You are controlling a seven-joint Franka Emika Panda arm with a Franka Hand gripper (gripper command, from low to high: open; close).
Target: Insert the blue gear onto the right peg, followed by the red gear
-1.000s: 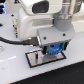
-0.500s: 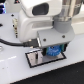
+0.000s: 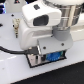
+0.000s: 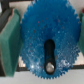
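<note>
Step 1: blue gear (image 4: 45, 42) going onto right peg.
Fingers (image 4: 10, 42) clamp gear's rim, down at plate (image 3: 37, 62); peg tip (image 4: 49, 65) stands up through gear's hole. Next: open, lift away. Red gear unseen.

No text, label, brand, number or sign can be read in either view. The white plastic housing of the arm (image 3: 42, 20) shows only plain surfaces with a dark recessed patch, too blurred to tell whether it carries any marking. The bright blue toothed plastic gear (image 4: 47, 42) bears a speckled texture but no lettering. The flat green pads (image 4: 9, 42) beside it are unmarked.
</note>
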